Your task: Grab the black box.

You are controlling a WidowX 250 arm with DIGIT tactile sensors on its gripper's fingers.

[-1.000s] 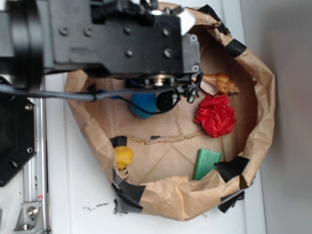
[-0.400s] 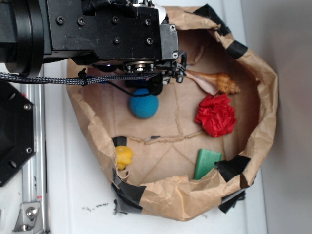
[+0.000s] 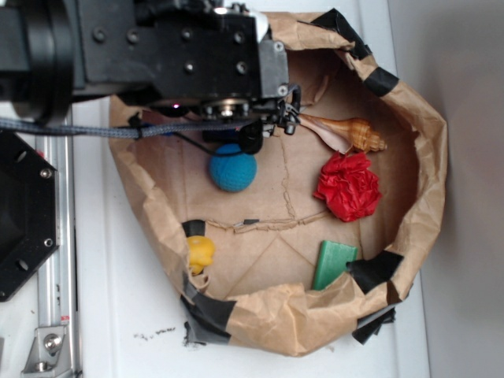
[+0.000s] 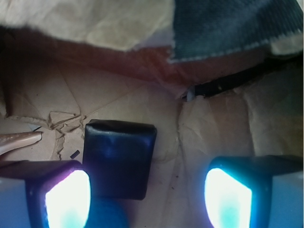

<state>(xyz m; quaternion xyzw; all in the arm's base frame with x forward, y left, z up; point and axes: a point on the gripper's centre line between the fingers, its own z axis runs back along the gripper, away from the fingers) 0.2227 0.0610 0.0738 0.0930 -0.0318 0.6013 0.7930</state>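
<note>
A white tabletop point(image 3: 118, 315) carries a crumpled brown paper bag point(image 3: 417, 142), rolled open into a shallow bin and patched with matte black tape point(image 3: 206, 315) along its rim. At the far left of the exterior view stands a metal rail point(image 3: 53, 260), and above it the bulky black robot arm point(image 3: 157, 55) reaches over the bag's upper left, trailing a braided grey cable point(image 3: 87, 130). That arm hides the floor beneath it, so the black box cannot be made out from outside.

Inside the bag, from left to right, lie a small yellow lumpy toy point(image 3: 198, 253) against the wall, a fuzzy blue ball point(image 3: 232, 171) just below the arm, a flat green block point(image 3: 334, 265) leaning near the lower rim, a ruffled red crumpled piece point(image 3: 347, 187), and a tan spiral shell point(image 3: 354, 134) above it.

The wrist view shows what the other misses: the black box point(image 4: 118, 159), glossy, square and round-cornered, lying flat on the creased paper floor. The gripper point(image 4: 147, 194) hangs above with its jaws spread wide and empty; the left fingertip point(image 4: 66, 194) overlaps the box's lower left corner in the picture, while the right fingertip point(image 4: 228, 192) stands well apart from it. The box sits left of centre between them, with the ball's blue edge showing just below it and the shell's pale tip at the left border.
</note>
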